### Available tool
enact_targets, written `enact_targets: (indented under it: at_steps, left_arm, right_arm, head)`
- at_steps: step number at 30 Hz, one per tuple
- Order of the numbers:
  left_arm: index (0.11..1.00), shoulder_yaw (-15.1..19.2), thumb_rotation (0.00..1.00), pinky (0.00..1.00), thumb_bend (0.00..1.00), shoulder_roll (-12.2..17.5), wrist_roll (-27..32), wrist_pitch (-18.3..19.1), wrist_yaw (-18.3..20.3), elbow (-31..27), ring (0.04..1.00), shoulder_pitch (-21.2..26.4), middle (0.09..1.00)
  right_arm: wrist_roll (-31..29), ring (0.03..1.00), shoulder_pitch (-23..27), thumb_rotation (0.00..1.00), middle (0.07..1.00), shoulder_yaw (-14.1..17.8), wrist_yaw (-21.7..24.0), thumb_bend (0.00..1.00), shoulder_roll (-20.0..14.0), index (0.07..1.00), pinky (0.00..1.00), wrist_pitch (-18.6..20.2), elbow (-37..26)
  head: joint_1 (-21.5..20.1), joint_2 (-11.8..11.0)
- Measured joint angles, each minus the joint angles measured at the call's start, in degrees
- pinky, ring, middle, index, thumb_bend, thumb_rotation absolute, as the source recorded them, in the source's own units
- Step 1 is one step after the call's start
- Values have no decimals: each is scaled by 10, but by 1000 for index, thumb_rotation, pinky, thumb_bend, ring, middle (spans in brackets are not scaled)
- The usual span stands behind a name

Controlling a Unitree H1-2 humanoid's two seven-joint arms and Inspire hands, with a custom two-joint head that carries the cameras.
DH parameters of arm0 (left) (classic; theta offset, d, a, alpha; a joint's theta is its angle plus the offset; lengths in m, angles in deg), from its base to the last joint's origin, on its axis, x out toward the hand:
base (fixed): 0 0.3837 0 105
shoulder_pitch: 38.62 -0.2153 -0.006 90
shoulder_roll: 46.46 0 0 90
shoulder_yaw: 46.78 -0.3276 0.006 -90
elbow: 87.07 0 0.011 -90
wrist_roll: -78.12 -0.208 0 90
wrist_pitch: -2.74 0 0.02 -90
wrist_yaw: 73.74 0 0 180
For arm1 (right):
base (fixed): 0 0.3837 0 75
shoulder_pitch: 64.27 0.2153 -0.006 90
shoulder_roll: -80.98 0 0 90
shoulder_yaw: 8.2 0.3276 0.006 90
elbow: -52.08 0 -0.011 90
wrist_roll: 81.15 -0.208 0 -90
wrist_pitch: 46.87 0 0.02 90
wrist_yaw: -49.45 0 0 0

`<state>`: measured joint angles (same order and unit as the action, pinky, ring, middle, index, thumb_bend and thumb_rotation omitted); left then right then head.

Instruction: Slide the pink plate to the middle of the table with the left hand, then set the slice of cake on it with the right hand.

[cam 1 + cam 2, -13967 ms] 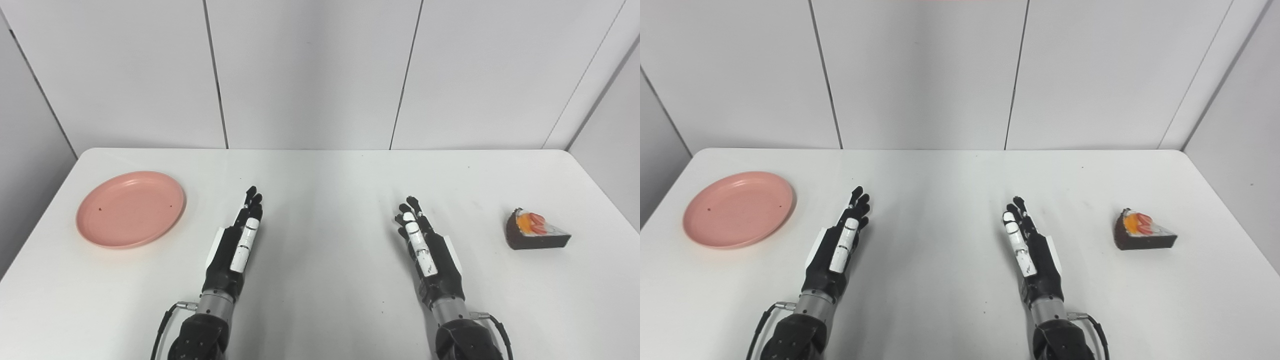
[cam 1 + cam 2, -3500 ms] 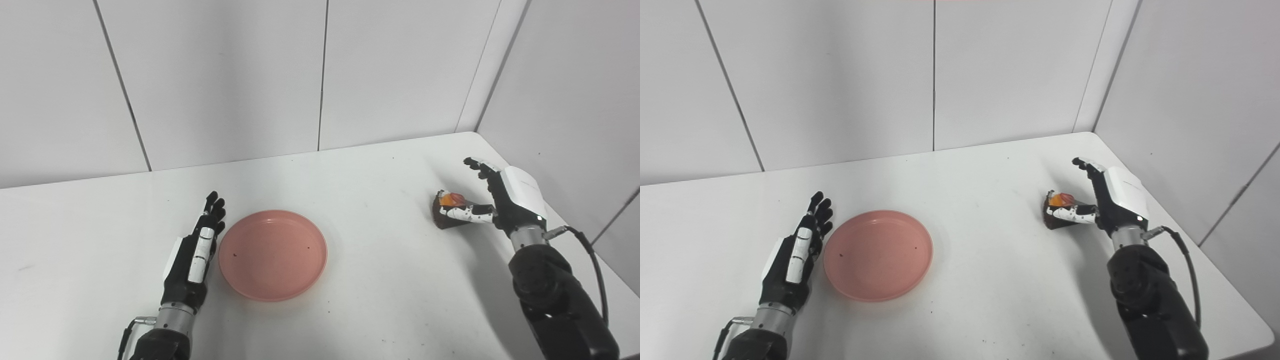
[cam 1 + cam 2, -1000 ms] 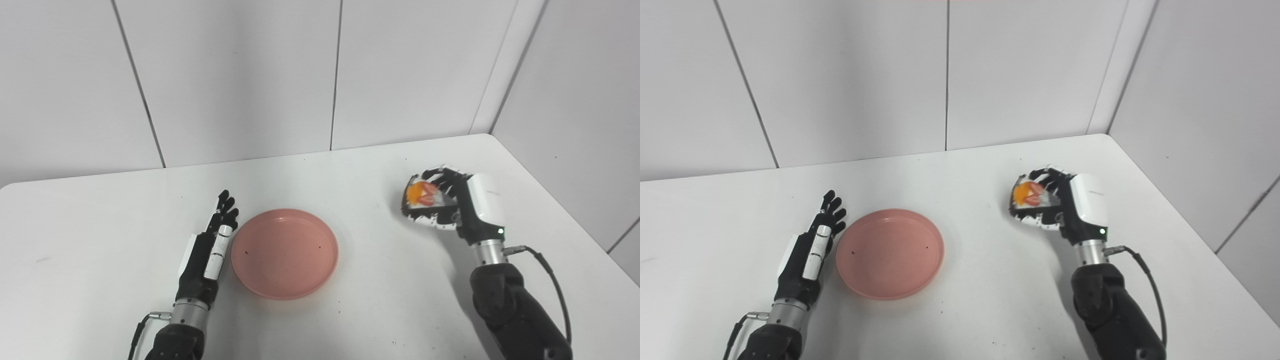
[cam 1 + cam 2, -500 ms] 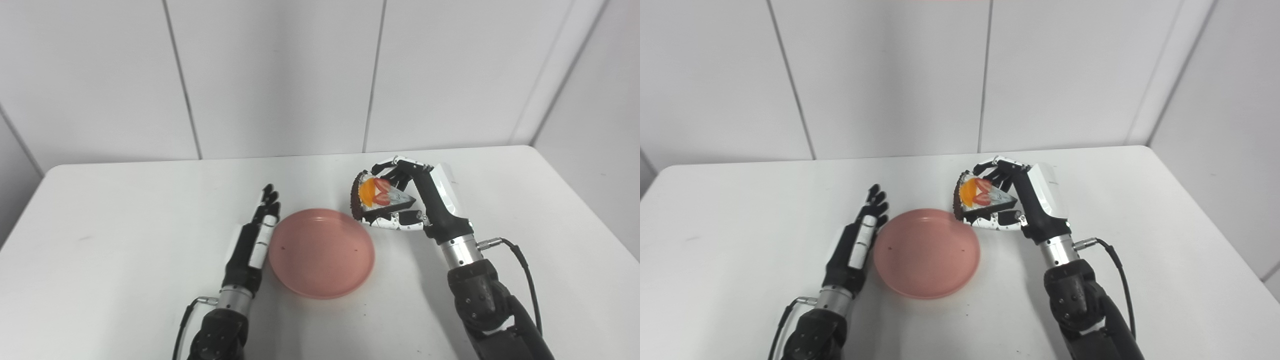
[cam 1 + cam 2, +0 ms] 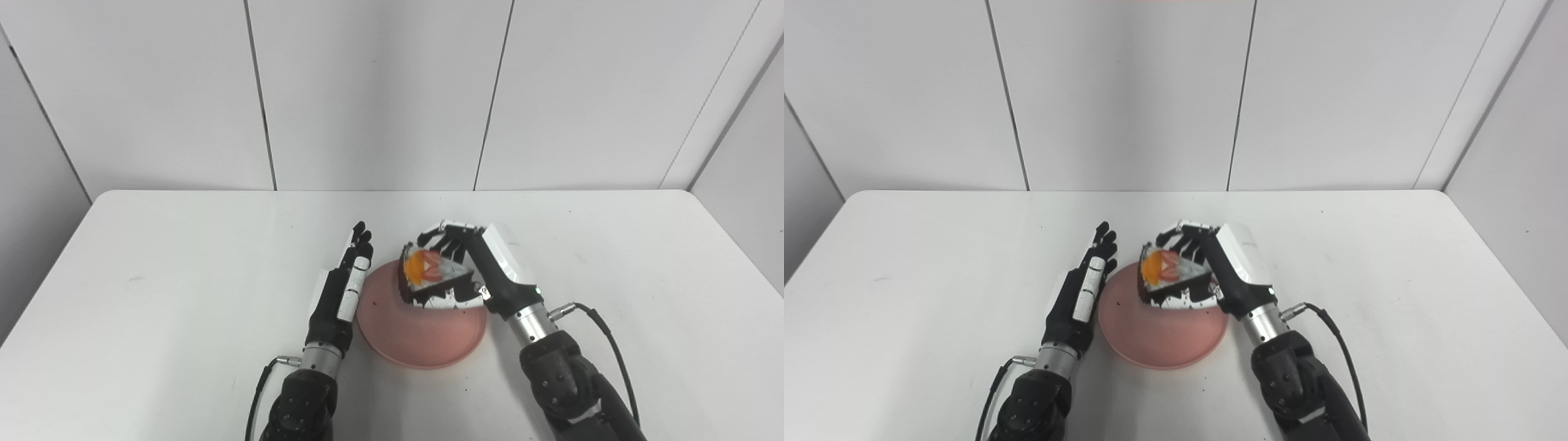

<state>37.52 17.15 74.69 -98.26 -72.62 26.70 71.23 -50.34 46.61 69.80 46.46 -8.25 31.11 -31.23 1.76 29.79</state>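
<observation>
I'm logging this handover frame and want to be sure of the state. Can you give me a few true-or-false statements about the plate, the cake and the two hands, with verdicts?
1. The right robot hand holds the slice of cake. True.
2. The cake is over the pink plate. True.
3. The left robot hand grips the plate's rim. False: it is held open on edge, palm facing inward, beside the plate's left edge, fingers straight.
4. The cake's fruit topping is hidden by the fingers. False: the orange and red topping shows plainly.
5. The plate sits at the table's far left edge. False: it is near the middle, between the two hands.
</observation>
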Motion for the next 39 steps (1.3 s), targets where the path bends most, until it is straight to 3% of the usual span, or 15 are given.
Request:
enact_targets:
  at_steps: [13,19,20,21,22,23,26,30,35,39]
  left_arm:
    - [1000,-8,1000,1000,695,0,-1,-14,0,12,1000,6,1000]
    - [1000,-8,1000,986,685,0,7,-14,1,12,996,6,1000]
    - [1000,-8,1000,992,684,0,7,-15,1,12,997,6,1000]
    - [1000,-8,1000,994,684,0,7,-15,1,12,998,6,1000]
    - [1000,-8,1000,996,687,0,7,-16,1,12,999,6,1000]
    - [1000,-8,1000,997,688,0,7,-16,1,12,999,7,1000]
    - [1000,-8,1000,996,685,0,7,-21,1,15,1000,8,1000]
    - [1000,-7,1000,997,666,0,10,-22,1,18,1000,10,1000]
    - [1000,-6,1000,987,645,0,19,-22,2,18,1000,10,1000]
    - [1000,-5,1000,985,654,0,19,-22,2,17,999,10,1000]
  right_arm:
    - [34,434,-1,0,443,-22,14,519,2,535,365,4,32]
    - [31,513,-1,0,468,-22,23,520,2,535,430,6,45]
    - [28,567,-1,75,580,-22,24,514,2,513,483,6,46]
    - [26,585,-1,101,618,-22,24,513,1,505,501,6,48]
    - [25,626,-1,74,665,-22,24,589,0,622,546,6,50]
    - [25,648,-1,59,689,-22,24,628,-1,682,570,5,51]
    - [26,744,-1,83,768,-24,22,683,-5,766,657,-2,53]
    - [26,836,-8,211,860,-22,22,697,-7,811,738,-3,43]
    - [21,923,-25,561,937,-22,37,693,-9,875,854,2,18]
    - [17,950,-27,671,969,-19,47,712,-11,905,890,3,2]
  head:
    - [-2,3]
    - [-6,4]
    - [-6,3]
    - [-6,3]
    - [-6,4]
    - [-6,4]
    - [-7,4]
    - [-8,4]
    - [-11,5]
    - [-11,7]
